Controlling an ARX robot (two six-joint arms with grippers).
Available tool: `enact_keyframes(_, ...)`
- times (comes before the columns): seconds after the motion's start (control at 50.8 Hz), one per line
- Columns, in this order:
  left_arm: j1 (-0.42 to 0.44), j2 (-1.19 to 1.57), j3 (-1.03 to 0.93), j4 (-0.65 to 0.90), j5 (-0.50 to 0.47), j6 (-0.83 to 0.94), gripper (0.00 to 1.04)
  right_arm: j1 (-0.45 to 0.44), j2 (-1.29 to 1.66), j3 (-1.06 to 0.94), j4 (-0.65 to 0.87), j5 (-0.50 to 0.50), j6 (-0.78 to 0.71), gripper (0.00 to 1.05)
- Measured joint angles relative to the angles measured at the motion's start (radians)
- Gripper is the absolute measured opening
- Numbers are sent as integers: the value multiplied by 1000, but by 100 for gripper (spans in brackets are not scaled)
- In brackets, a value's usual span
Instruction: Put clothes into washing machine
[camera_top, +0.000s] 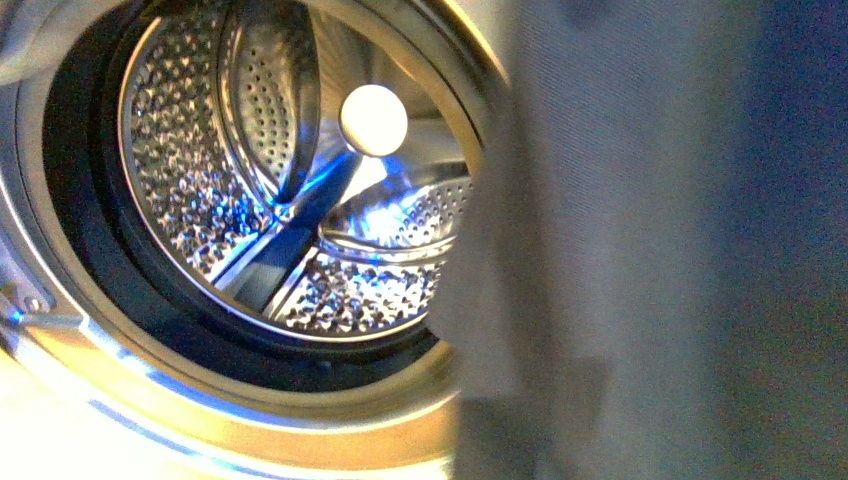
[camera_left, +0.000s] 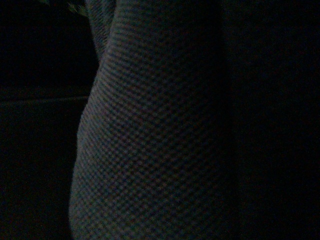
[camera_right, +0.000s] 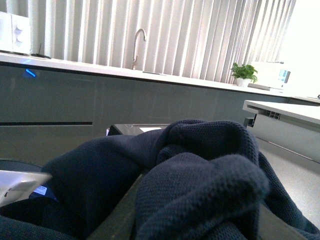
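The washing machine (camera_top: 60, 330) fills the left of the front view. Its round mouth is open, showing the dark gasket (camera_top: 85, 240) and the dimpled steel drum (camera_top: 190, 190), which has nothing in it. The clothes (camera_top: 680, 250), dark navy knit, hang close to the camera and cover the right half of that view, in front of the mouth's right side. In the right wrist view the clothes (camera_right: 200, 175) lie bunched over my right gripper, shut on them, and only grey fingers (camera_right: 116, 219) peek out. The left wrist view is very dim, showing just knit fabric (camera_left: 150, 150) pressed close, and its gripper is hidden.
The right wrist view looks back at a grey kitchen counter (camera_right: 150, 75) with a faucet (camera_right: 138, 45), a potted plant (camera_right: 243, 74) and a white appliance (camera_right: 14, 32). A second counter (camera_right: 285, 112) stands to one side, above grey floor (camera_right: 300, 175).
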Motion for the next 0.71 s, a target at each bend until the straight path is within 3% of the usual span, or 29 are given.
enact_keyframes(0.177, 41, -31, -3, -1, -51, -16, 7, 0, 0, 0, 0, 0, 0, 60)
enact_keyframes(0.335, 116, -63, -17, -17, -105, -40, 7, 0, 0, 0, 0, 0, 0, 92)
enact_keyframes(0.394, 138, -74, -37, -18, -100, -41, 7, 0, 0, 0, 0, 1, 1, 99)
enact_keyframes(0.709, 249, -178, -225, -61, -30, 23, 7, 0, 0, 0, 0, 3, 0, 97)
